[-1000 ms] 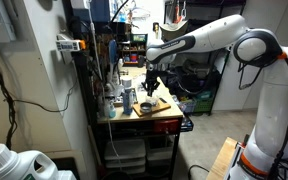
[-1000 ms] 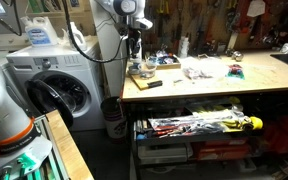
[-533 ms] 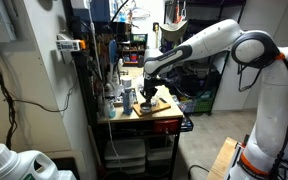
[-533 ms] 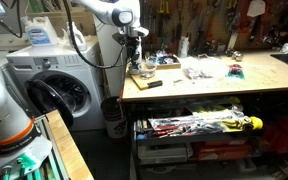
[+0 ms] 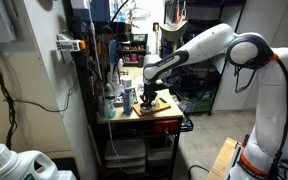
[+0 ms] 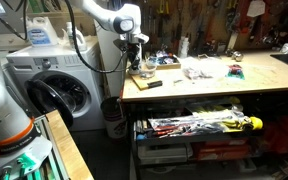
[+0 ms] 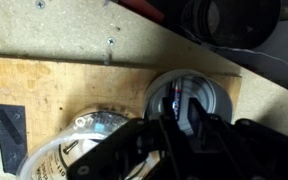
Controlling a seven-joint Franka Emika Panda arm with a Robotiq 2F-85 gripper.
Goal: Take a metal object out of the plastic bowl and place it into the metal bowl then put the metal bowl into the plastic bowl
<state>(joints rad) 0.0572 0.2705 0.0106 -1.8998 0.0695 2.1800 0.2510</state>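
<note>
In the wrist view a grey metal bowl point(image 7: 212, 92) sits on a wooden board point(image 7: 74, 85). A clear plastic bowl point(image 7: 56, 160) with shiny metal pieces point(image 7: 94, 125) in it stands beside it at lower left. My gripper point(image 7: 182, 112) comes in from the bottom and hangs right over the metal bowl. Its dark fingers point(image 7: 200, 112) are part open around a thin metal object point(image 7: 177, 98) with red and blue marks. In both exterior views the gripper point(image 5: 149, 93) point(image 6: 140, 60) is low over the bowls at the bench's end.
A black round container point(image 7: 229, 20) stands beyond the board. A black patch point(image 7: 9, 130) lies on the board's left end. The workbench point(image 6: 214, 85) carries scattered tools. A washing machine point(image 6: 54, 90) stands beside it, and a cluttered shelf point(image 5: 84, 70).
The arm has bent down and brought the gripper lower, closer to the bowls on the board.
</note>
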